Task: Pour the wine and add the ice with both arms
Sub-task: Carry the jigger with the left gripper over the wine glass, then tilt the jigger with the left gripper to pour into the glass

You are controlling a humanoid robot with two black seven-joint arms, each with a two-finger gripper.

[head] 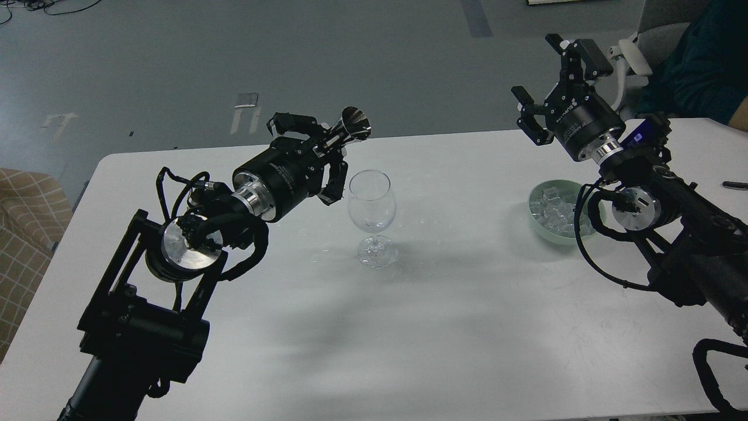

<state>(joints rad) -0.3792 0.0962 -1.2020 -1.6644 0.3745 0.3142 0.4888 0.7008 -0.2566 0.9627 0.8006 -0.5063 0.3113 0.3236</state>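
A clear stemmed wine glass (372,206) stands upright in the middle of the white table (409,327). No wine shows in it. My left gripper (327,149) is shut on a small steel measuring cup (353,125), held tilted above and just left of the glass rim. The ice (554,210) is a heap of clear cubes in a pale green bowl (540,228) at the right. My right gripper (546,73) is open and empty, raised above and behind the bowl.
A person in a dark top (701,64) sits by a chair (643,41) at the far right corner. A dark pen-like object (734,185) lies at the table's right edge. A tan checked seat (23,234) stands left of the table.
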